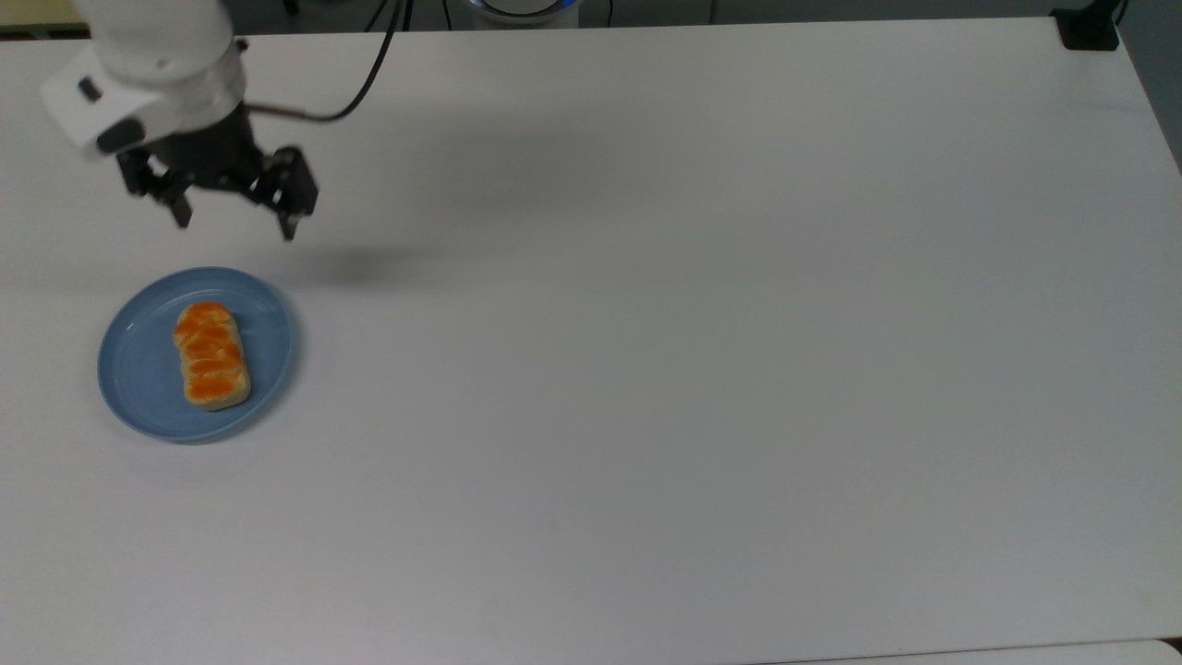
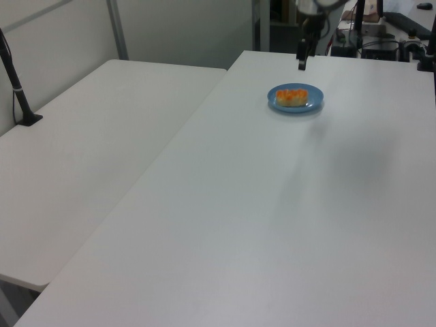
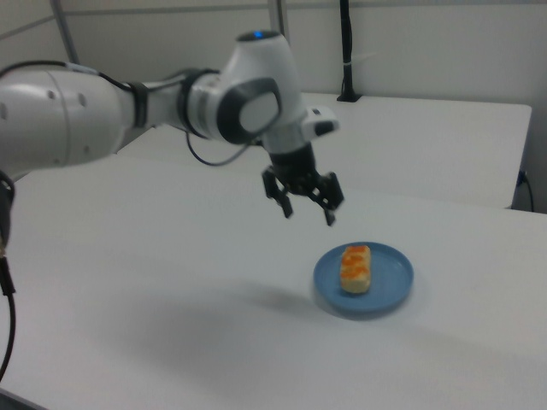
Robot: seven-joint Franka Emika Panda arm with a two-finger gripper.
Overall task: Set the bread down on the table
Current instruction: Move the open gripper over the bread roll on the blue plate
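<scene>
— White worktop [image 1: 702,369], bare except for a blue plate [image 1: 268,319] with the bread [image 1: 211,356] lying on it. Which step is this?

— The approach, I'd say. The gripper [image 1: 235,222] hovers near the plate, jaws spread and empty; next it should centre over the loaf, descend, and pinch its sides.

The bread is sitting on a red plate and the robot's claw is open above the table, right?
Not quite: the plate is light blue, as the top view shows. The bread does sit on it, and the end effector is open above the table.
</scene>
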